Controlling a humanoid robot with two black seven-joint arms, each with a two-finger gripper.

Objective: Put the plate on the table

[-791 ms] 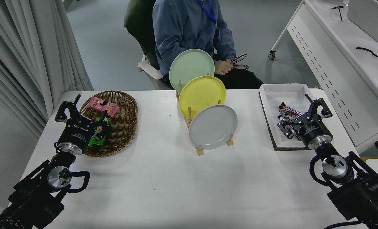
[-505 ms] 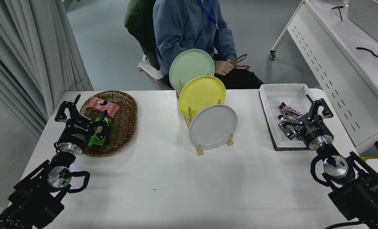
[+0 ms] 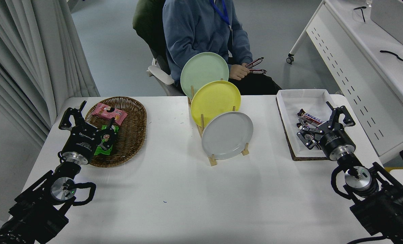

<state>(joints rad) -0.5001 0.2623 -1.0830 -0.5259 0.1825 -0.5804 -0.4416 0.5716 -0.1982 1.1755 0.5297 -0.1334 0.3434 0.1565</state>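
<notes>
Head view is showing the round light-grey plate [image 3: 227, 135] standing nearly upright in the front slot of a wooden peg rack [image 3: 213, 156], in the middle of the large white bench [image 3: 174, 203]. Just behind it, a yellow plate [image 3: 215, 100] and a pale green plate [image 3: 204, 70] are filling the other slots. The right end effector [image 3: 325, 123] is hovering over a white-lined tray [image 3: 301, 98] of candy bars, well apart from the rack, with its fingers spread and gripping nothing. The left end effector [image 3: 88, 117] is sitting parked beside a brown wicker basket [image 3: 133, 135] of snack packets, likewise released. A person in a blue hoodie [image 3: 201, 30] is sitting at the far side.

The step in hand looks like the reach toward the plate. To do it well, the right arm is probably best coming in from the plate's right edge, pinching the rim there, then lifting up and forward so the plate clears the front pegs without nudging the yellow plate. The bare bench in front of the rack is offering room for laying it flat.
</notes>
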